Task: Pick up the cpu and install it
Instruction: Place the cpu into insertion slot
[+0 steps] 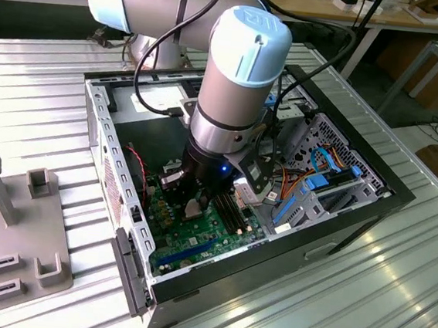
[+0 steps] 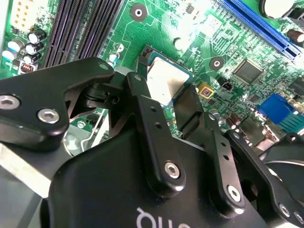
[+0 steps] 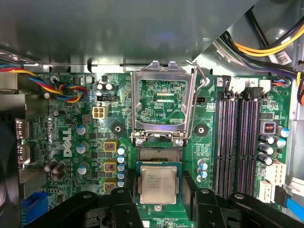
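I have the gripper [image 2: 162,95] pinched on two opposite edges of the cpu [image 3: 158,184], just over the open socket [image 3: 159,153] on the motherboard [image 1: 196,235], toward 7 o'clock in the case [image 1: 100,114] in the exterior view; I judge it light, stiff, slick-faced, fragile underneath, so edges only.

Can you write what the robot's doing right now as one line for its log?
gripper: shut on the cpu | place: at the open socket on the green motherboard | socket cover: flipped up
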### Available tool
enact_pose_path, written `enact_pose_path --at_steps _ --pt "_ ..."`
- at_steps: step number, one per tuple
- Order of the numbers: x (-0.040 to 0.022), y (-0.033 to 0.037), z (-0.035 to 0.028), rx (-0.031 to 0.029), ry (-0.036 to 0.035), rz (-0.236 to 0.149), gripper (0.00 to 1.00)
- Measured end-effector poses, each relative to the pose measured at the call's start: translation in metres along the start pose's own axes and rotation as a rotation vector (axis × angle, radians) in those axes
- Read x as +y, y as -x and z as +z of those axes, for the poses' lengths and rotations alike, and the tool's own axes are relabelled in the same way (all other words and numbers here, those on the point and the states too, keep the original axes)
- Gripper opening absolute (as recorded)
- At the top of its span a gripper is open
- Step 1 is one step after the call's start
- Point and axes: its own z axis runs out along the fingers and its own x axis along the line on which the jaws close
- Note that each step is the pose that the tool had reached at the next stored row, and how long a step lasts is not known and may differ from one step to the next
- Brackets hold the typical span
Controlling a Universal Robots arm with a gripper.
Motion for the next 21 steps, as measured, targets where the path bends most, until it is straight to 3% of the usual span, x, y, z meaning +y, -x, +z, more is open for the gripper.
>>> enact_pose_path --at_steps 3,6,7,21 --pt "0.0001 0.0000 0.0002 -0.0002 0.0030 0.000 0.47" --pt "0.0001 0.0000 0.0004 -0.0008 0.0196 0.000 0.47" --pt "0.0001 0.0000 0.0007 -0.0010 0.0214 0.000 0.47" --pt "0.0007 0.0003 0.0105 -0.0006 0.0239 0.000 0.47"
